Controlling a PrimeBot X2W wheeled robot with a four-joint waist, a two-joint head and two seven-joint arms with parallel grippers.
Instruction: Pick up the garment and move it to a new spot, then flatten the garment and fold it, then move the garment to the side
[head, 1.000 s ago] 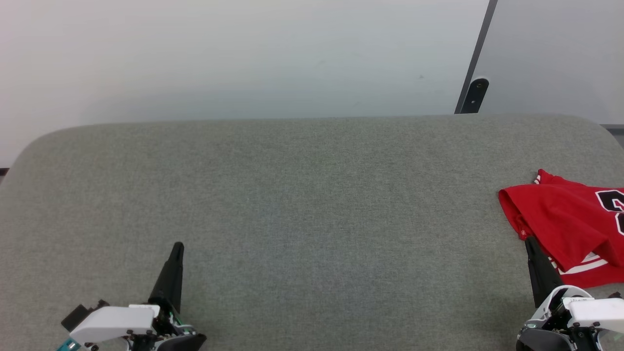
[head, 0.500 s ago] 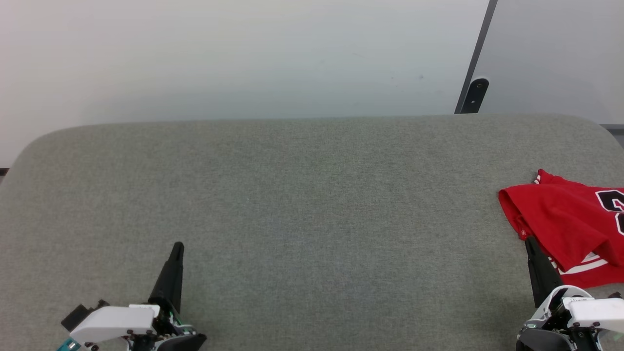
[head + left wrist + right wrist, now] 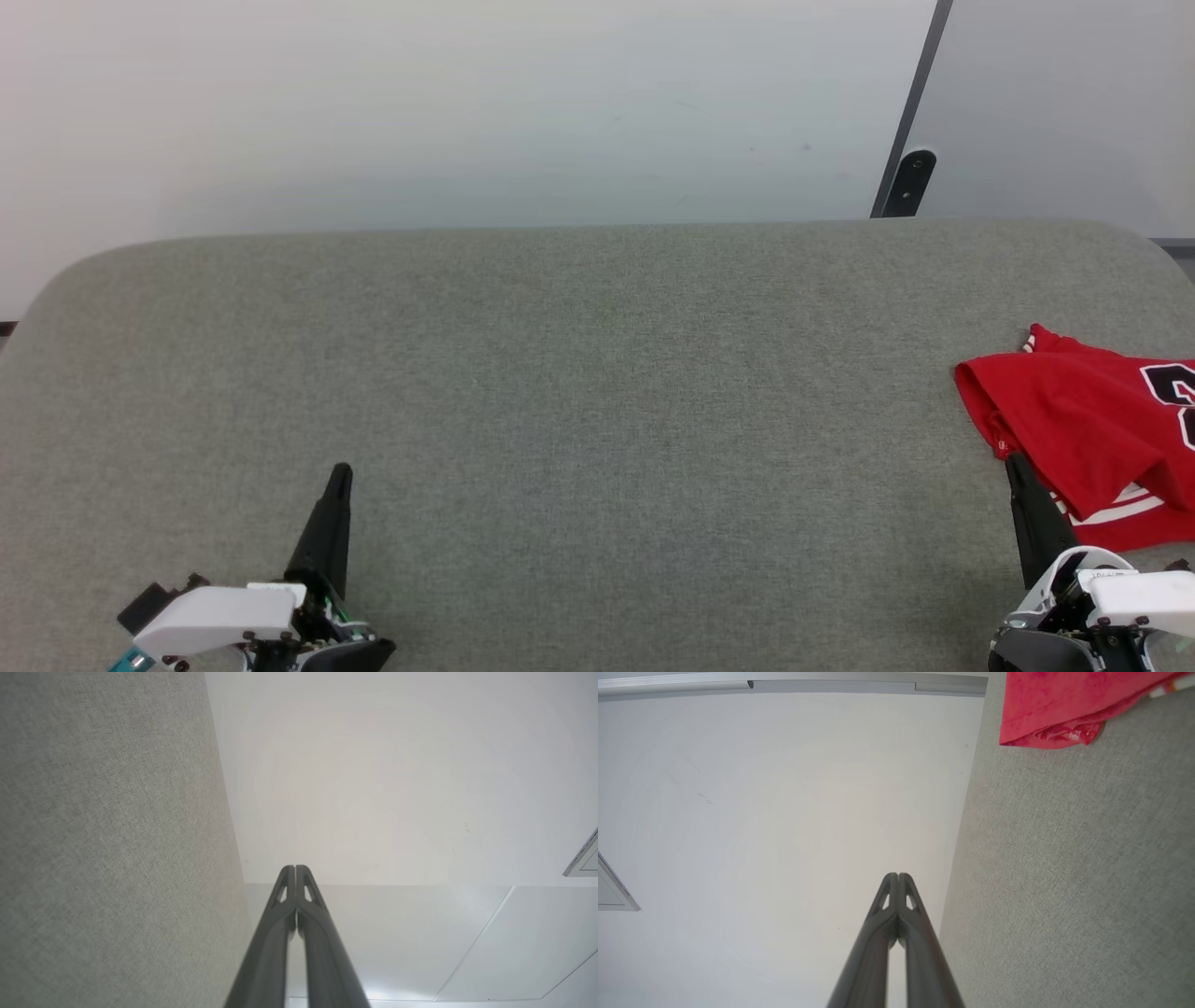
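Head view | red short-sleeved cloth shirt lies bunched at the right end of the grey fabric counter | right claw pinched together, empty, just beside its near left hem | left claw pinched together, empty, well apart | right arm nearer

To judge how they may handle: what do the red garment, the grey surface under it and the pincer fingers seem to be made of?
Garment: soft matte cloth, likely a knit; it lies in limp folds.
Grey surface: matte woven fabric with a fine mottled weave; perhaps padded, as its corners are rounded.
Pincer fingers: smooth dark plastic or rubber with a faint sheen; which one is unclear.
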